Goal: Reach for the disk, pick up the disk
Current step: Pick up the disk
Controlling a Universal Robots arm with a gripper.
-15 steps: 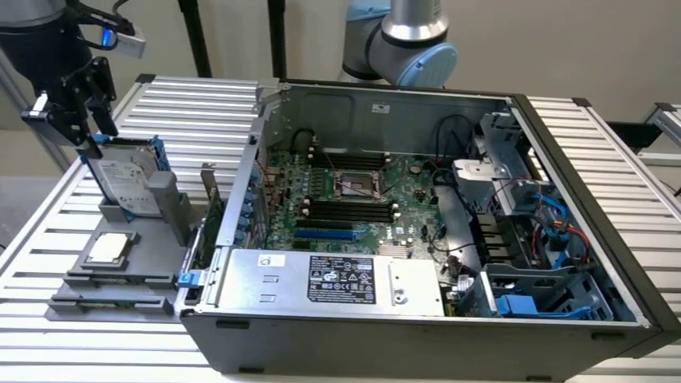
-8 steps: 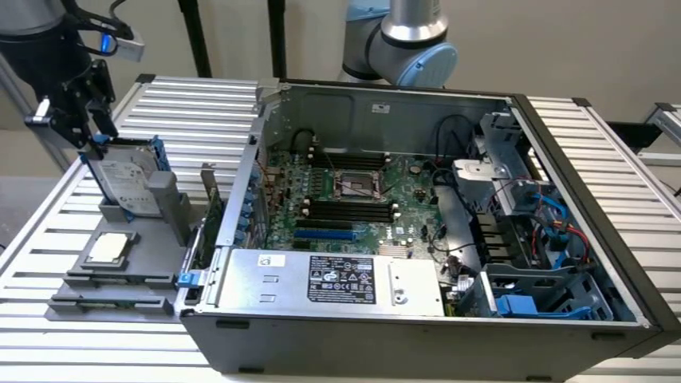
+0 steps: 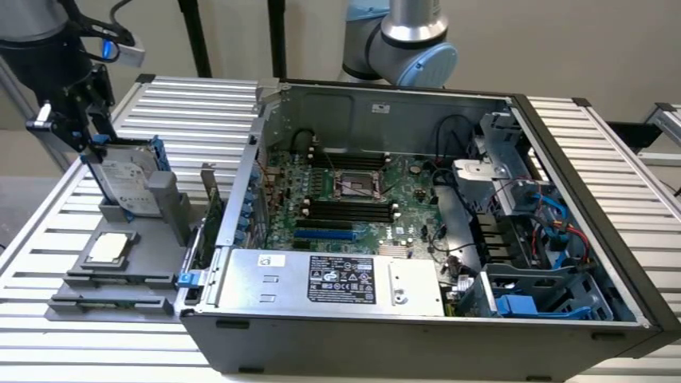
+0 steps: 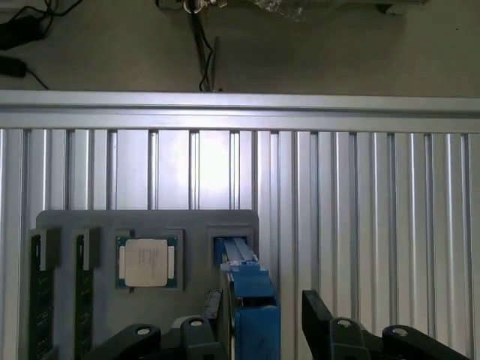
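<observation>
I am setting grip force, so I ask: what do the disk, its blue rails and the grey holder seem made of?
The disk: likely metal, silver-grey with dull sheen, under a white paper-like label. Blue rails: probably moulded plastic, even colour, slight gloss. Grey holder: matte uniform grey, perhaps plastic; uncertain.

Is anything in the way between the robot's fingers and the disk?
No, nothing visible is. The disk stands on edge in the grey holder, and the gripper is right at its top, with a finger on each side. The small square chip sits apart beside it.
</observation>
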